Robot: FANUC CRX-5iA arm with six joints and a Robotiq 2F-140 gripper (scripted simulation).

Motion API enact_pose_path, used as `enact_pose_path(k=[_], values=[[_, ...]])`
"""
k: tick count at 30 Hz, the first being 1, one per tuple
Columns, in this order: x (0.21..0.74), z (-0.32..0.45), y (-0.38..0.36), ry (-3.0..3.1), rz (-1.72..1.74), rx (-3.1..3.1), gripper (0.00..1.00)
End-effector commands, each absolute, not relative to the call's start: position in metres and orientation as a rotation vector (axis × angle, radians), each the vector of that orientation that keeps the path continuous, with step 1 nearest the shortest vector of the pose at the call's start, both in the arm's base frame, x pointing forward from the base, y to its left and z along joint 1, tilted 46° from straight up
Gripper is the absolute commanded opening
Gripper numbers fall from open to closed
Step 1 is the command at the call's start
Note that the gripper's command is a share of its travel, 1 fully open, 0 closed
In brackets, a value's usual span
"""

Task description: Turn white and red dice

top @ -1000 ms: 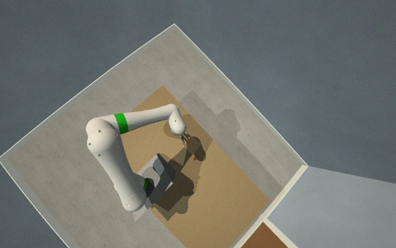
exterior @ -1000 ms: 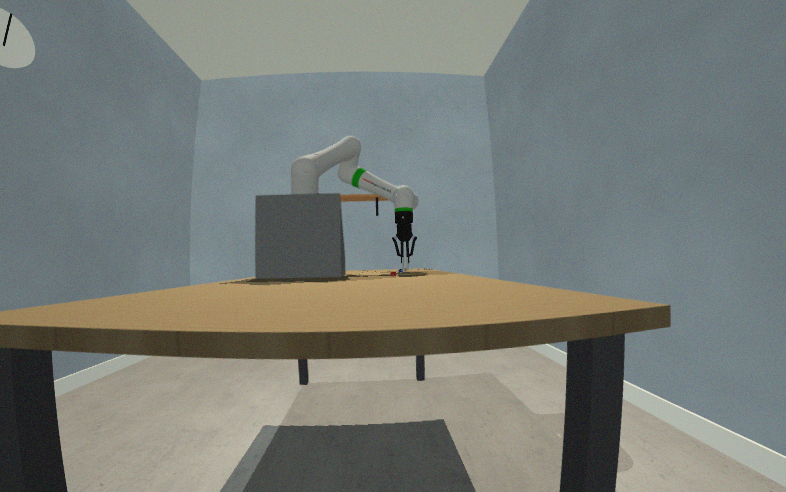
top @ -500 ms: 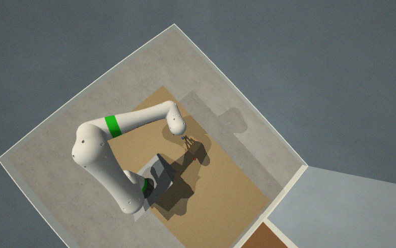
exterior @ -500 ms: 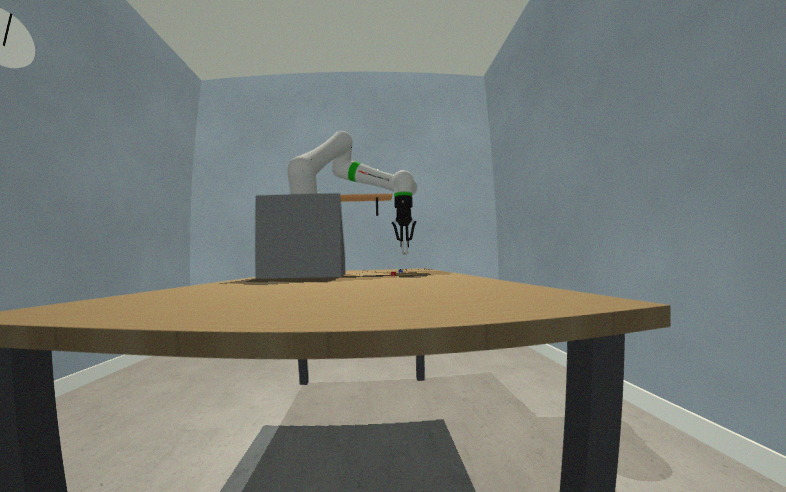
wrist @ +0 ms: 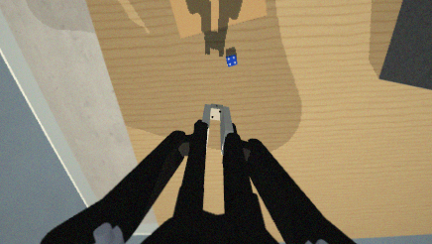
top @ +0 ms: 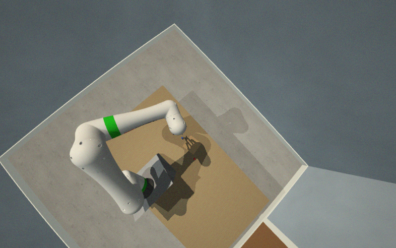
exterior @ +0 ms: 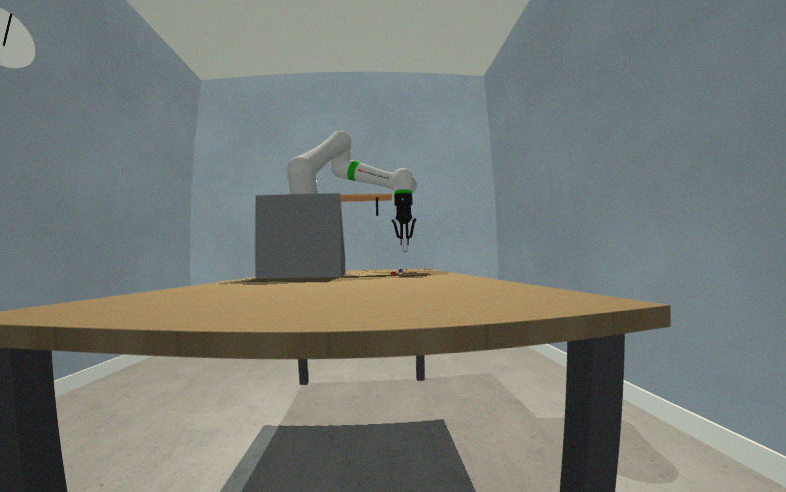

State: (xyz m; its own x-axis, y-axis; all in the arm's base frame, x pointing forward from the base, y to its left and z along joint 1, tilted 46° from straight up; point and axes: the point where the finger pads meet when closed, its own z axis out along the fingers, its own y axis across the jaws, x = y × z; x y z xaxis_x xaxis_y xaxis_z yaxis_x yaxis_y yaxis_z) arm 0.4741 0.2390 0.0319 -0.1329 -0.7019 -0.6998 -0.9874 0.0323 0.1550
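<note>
My gripper [exterior: 404, 248] [wrist: 215, 115] is shut on the white die [wrist: 215, 114] and holds it above the table. The face of the white die toward the wrist camera shows two dark pips; its other faces are hidden or too small to read. The blue die [top: 182, 137] [exterior: 400, 270] [wrist: 231, 61] lies on the surface beyond my fingertips in the wrist view, with four pips showing. The red die [top: 194, 159] [exterior: 393, 273] lies apart from it and is outside the wrist view; its pips are too small to read. I cannot make out the mat's outline.
The wooden table [top: 224, 197] [exterior: 322, 308] [wrist: 357, 198] bears a grey pedestal [top: 153, 164] [exterior: 298, 235] under the arm's base. The arm's shadow falls across the table around the dice. One table edge runs down the left of the wrist view.
</note>
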Motion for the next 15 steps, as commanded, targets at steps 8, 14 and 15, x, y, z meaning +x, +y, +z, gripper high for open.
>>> enact_pose_path(k=[8,14,15], values=[[0.4744,0.0298,0.2466,1.910,0.887,-1.684,0.07],[0.4724,0.0242,0.2446,1.783,1.013,-1.541,0.07],[0.4723,0.0236,0.2442,1.762,1.031,-1.518,0.07]])
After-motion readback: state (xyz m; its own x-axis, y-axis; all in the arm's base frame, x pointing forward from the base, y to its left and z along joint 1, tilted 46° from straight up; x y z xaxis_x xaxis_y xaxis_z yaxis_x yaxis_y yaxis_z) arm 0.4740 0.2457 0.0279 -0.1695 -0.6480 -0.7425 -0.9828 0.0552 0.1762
